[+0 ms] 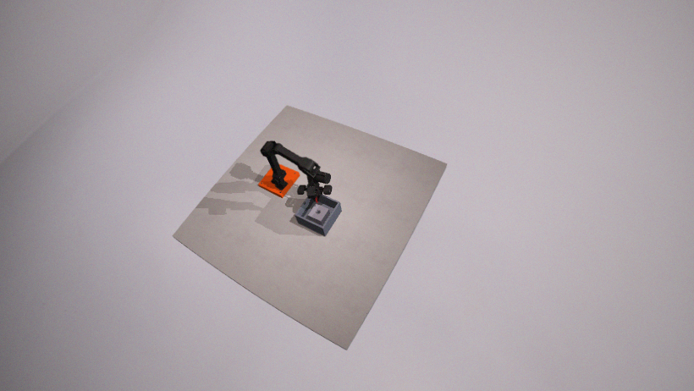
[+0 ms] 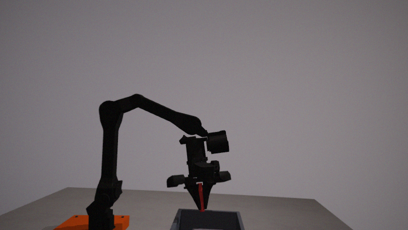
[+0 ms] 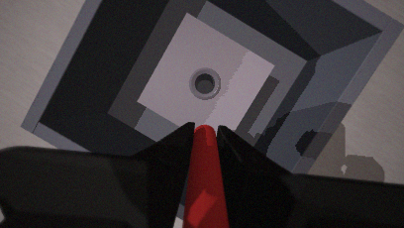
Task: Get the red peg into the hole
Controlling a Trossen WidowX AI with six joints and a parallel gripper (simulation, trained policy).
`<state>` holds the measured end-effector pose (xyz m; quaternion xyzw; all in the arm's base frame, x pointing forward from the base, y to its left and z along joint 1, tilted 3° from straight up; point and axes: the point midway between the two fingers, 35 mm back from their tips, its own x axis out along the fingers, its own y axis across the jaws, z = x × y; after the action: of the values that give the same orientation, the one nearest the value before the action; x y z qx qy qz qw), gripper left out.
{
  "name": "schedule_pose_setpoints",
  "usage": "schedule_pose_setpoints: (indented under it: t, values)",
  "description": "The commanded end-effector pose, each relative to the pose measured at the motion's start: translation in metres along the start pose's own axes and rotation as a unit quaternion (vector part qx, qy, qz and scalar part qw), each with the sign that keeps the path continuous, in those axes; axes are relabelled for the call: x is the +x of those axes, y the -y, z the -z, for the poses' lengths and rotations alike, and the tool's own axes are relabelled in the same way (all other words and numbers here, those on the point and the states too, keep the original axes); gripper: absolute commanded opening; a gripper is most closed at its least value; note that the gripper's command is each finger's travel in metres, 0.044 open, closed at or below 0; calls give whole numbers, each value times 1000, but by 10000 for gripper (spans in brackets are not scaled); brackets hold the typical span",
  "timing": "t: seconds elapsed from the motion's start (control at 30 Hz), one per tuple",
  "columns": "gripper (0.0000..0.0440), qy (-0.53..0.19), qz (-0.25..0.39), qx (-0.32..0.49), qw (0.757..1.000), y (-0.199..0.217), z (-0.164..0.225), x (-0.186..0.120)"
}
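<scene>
- The end effector [image 1: 316, 198] [image 2: 202, 207] [image 3: 205, 131] grips the red peg [image 1: 316, 199] [image 2: 201, 197] [image 3: 205, 173] between its fingers, pointing it downward.
- The peg is outside the hole [image 1: 318, 212] [image 3: 205, 83], its tip near the open box's [image 1: 311, 227] [image 2: 209, 211] [image 3: 55, 81] rim in the exterior view.
- The pale plate [image 1: 321, 216] [image 3: 170, 81] lies inside the box.
- The box stands on the bench [image 1: 339, 281] [image 2: 273, 208] [image 3: 25, 40], right of the orange base plate [image 1: 294, 174] [image 2: 123, 221] in the exterior view.

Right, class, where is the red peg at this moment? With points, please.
In the wrist view, the red peg [image 1: 316, 199] [image 2: 201, 197] [image 3: 204, 169] is at bottom centre, between the gripper's [image 1: 316, 200] [image 2: 202, 209] [image 3: 205, 127] fingers, just below the pale plate [image 1: 317, 214] [image 3: 168, 74] in the picture.
</scene>
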<state>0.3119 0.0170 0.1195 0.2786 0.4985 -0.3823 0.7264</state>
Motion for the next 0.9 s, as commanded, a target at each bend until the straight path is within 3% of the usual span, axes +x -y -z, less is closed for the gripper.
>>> schedule_pose_setpoints:
  t: [0.0,0.5,0.6,0.77,0.87]
  values:
    - [0,-5,-3,-8,1000,-2,-13,11]
    - [2,-51,-10,-74,996,-1,-26,56]
    - [41,-64,-9,-88,994,0,-22,65]
    - [154,-82,-9,-96,992,0,-22,75]
    - [168,-78,-9,-105,991,-2,-32,73]
